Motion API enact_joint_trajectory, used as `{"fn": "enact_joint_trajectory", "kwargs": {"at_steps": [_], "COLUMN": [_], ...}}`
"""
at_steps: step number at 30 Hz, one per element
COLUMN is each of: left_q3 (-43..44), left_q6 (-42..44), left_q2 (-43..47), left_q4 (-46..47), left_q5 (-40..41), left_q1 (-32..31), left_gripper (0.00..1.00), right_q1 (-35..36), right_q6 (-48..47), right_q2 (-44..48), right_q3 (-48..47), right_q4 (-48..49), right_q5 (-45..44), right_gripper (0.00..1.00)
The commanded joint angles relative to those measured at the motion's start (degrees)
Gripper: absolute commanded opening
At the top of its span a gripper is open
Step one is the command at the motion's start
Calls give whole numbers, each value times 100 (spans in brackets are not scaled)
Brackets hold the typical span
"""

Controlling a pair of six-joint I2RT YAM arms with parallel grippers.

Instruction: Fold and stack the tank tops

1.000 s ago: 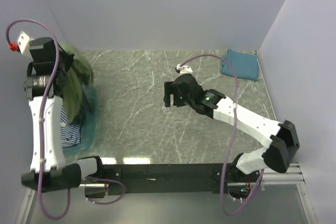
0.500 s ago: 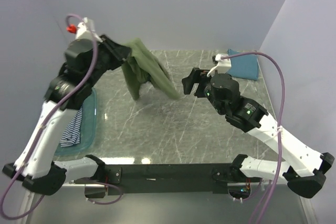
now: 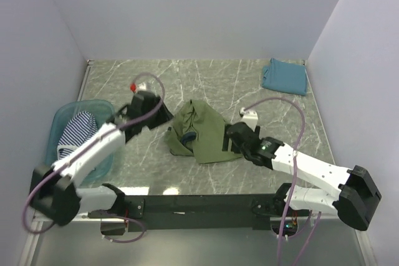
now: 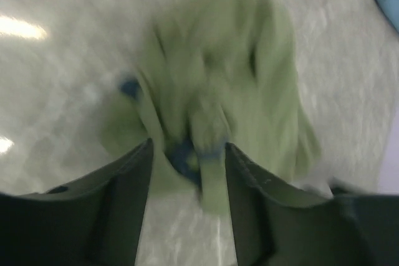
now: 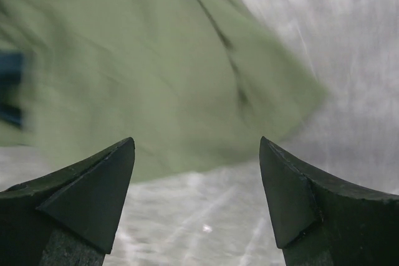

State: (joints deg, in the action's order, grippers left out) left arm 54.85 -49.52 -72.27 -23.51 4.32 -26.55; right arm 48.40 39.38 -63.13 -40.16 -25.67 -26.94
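The olive-green tank top (image 3: pixel 206 130) lies crumpled in the middle of the table. My left gripper (image 3: pixel 167 117) hovers at its left edge, open; in the left wrist view a strip of the blurred olive cloth (image 4: pixel 240 79) runs loosely between the fingers (image 4: pixel 128 182). My right gripper (image 3: pixel 228 139) is at the top's right edge, open and empty, with the olive hem (image 5: pixel 143 79) just ahead of its fingertips (image 5: pixel 121 154). The teal-blue tank top (image 3: pixel 285 77) lies folded at the back right. The striped tank top (image 3: pixel 76 131) sits in the tub.
A translucent teal tub (image 3: pixel 60 115) stands at the left side of the table, under my left arm. Walls close the table on the left, back and right. The marbled tabletop (image 3: pixel 156 79) shows behind the olive top.
My left arm swung the olive top from over the tub to the table's middle, lowered it and opened. My right arm came down and forward to the top's right edge.
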Motion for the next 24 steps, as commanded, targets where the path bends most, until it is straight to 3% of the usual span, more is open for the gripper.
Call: {"fn": "enact_joint_trajectory", "kwargs": {"at_steps": [1, 3, 5, 8, 9, 11, 17, 22, 23, 24], "left_q3": [-1147, -1589, -2082, -2295, -2260, -2163, -1408, -706, -565, -424], "left_q6": [-505, -953, -1374, -1665, -1701, -1859, -2175, -2133, -2063, -1992], "left_q2": [950, 1188, 1242, 822, 724, 548, -662, -1797, -2113, -2238], "left_q4": [909, 1206, 1418, 1657, 1595, 1490, 832, 620, 567, 540], "left_q5": [15, 122, 332, 481, 648, 1025, 1835, 1968, 1976, 2003], "left_q1": [-894, -1510, -1914, -2450, -2504, -2540, -2365, -1653, -1556, -1373], "left_gripper": [51, 43, 43, 47, 57, 63, 67, 56, 53, 40], "right_q1": [3, -50, -390, -1136, -1201, -1359, -1703, -1711, -1711, -1703], "right_q6": [790, 992, 1081, 853, 774, 826, 694, 808, 800, 774], "right_q2": [441, 460, 373, 223, 196, 144, -813, -1411, -1473, -1535], "right_q3": [726, 843, 922, 1107, 1081, 967, 290, 289, 290, 290], "right_q4": [413, 379, 343, 861, 906, 941, 844, 1081, 1117, 1213], "right_q5": [-197, -460, -532, 134, 206, 250, 505, 716, 803, 891], "right_gripper": [87, 86, 86, 79, 79, 80, 81, 80, 76, 72]}}
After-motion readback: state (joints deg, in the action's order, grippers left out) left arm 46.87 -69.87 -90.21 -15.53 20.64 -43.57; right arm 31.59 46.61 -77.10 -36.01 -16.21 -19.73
